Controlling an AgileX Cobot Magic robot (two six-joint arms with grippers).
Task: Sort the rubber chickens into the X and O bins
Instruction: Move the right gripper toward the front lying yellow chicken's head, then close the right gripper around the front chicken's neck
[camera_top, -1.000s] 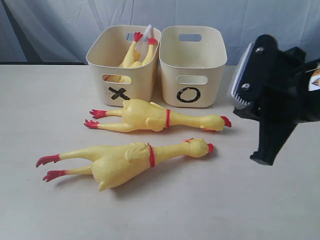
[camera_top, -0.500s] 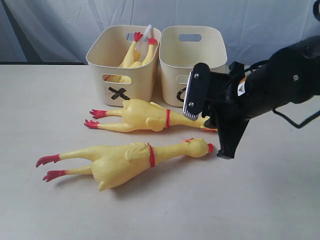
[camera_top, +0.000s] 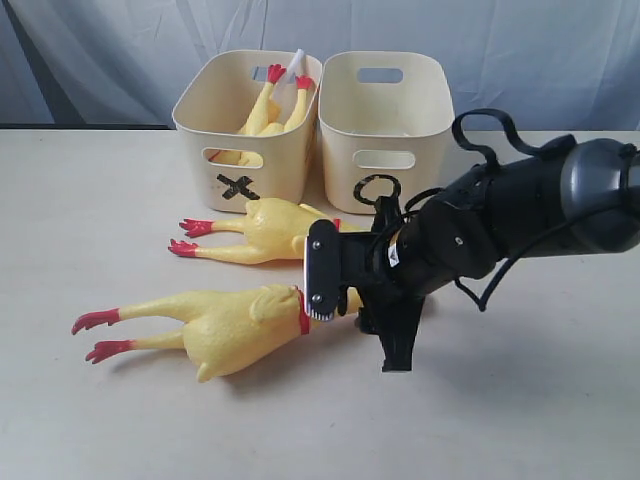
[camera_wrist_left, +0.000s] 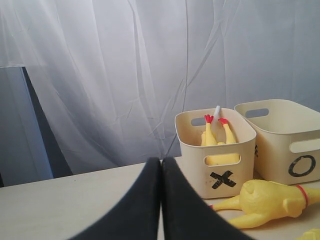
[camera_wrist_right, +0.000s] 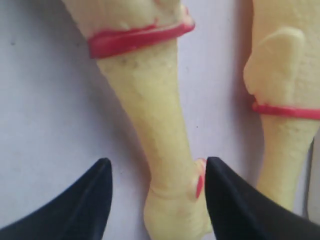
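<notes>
- The right gripper (camera_top: 355, 305) hangs low over the nearer rubber chicken (camera_top: 235, 325), its jaws spread on either side of the neck without pinching.
- The left gripper (camera_wrist_left: 161, 165) has its jaws pressed together.
- A second chicken (camera_top: 285, 230) lies just before the X bin (camera_top: 275, 165) and O bin (camera_top: 345, 160) at the desk's (camera_top: 120, 420) far edge.
- A third chicken (camera_top: 268, 108) sits feet-up inside the X bin.

Setting reads as a robotics lab bench. Plain pale tabletop (camera_top: 80, 420), backed by a white draped curtain (camera_wrist_left: 125, 75) with a dark panel (camera_top: 30, 95) at one side. Black robot arm (camera_top: 520, 210) with a loose cable (camera_top: 485, 113) reaches over it. Props: two cream tubs, X bin (camera_top: 290, 165) and O bin (camera_top: 430, 165), marked in black.
</notes>
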